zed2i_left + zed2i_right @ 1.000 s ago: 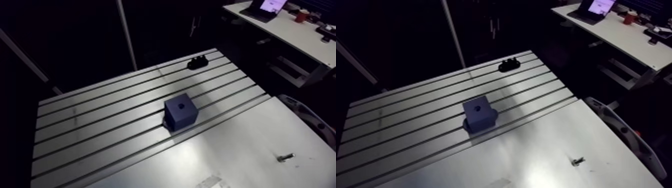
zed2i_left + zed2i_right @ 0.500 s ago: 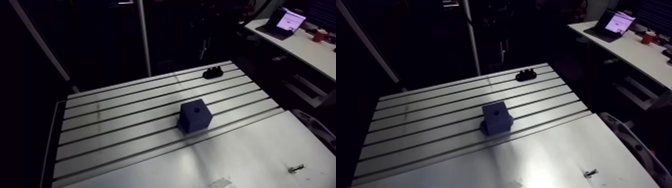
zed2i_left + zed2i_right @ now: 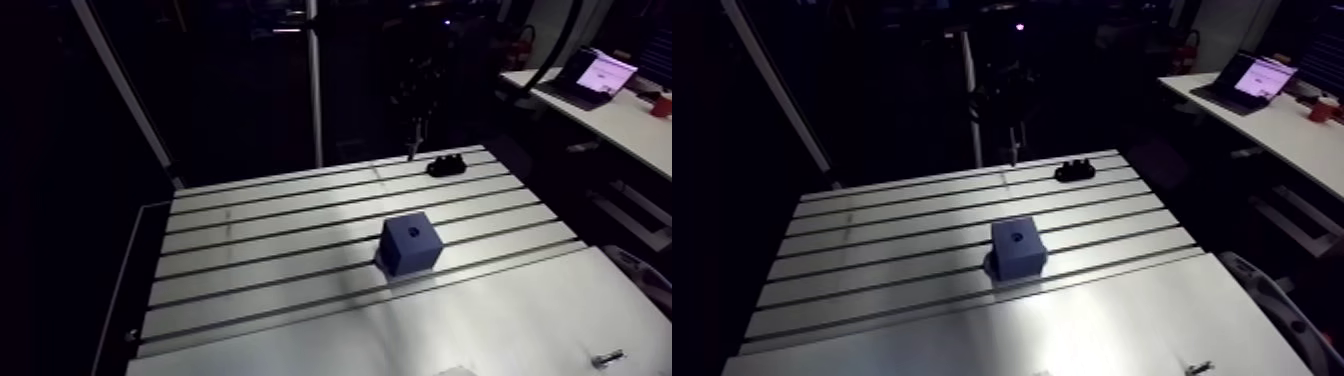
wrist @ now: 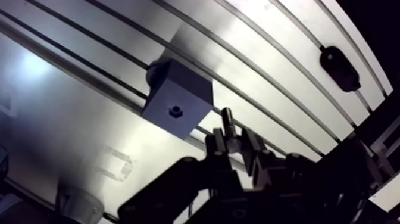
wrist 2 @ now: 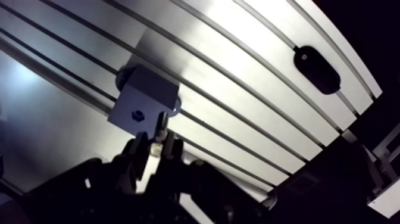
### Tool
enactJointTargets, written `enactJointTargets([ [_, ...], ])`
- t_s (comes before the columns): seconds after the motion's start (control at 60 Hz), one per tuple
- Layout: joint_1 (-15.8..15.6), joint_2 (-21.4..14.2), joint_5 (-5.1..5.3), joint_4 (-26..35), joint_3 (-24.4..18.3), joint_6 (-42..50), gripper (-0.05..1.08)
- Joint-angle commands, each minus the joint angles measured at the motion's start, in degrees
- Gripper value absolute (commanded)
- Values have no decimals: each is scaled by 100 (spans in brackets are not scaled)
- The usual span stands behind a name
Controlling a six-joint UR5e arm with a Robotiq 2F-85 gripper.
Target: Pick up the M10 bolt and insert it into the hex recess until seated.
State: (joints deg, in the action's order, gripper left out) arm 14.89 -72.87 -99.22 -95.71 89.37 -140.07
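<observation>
Wrist view: claw (image 4: 231, 142) clamped on a bolt (image 4: 228, 121). The 2 fingers (image 4: 216, 143) stand parallel & close, one at 9 o'clock of the shank, the other at 3 o'clock, w/ the narrow gap btwn them filled by it. Shank sticks out past the tips toward 12 o'clock, leaning a touch to 11. Claw body behind the fingers is dark & bulky.

Arm view: wrist (image 3: 1010, 95) comes down from 12 o'clock, approx vertical, mostly lost in the dark. Claw points down, pale bolt end showing under it, held above the bench (image 3: 872, 230).
</observation>
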Motion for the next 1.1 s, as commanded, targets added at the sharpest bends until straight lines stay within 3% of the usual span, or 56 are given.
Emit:
enactJointTargets([
  [0.017, -72, -191, -228, 108, 281, -137, 78],
  [0.35, -213, -262, -267, 104, 621, -167, 78],
  [1.1, -205, -284, -269, -322, 1100, -96, 78],
])
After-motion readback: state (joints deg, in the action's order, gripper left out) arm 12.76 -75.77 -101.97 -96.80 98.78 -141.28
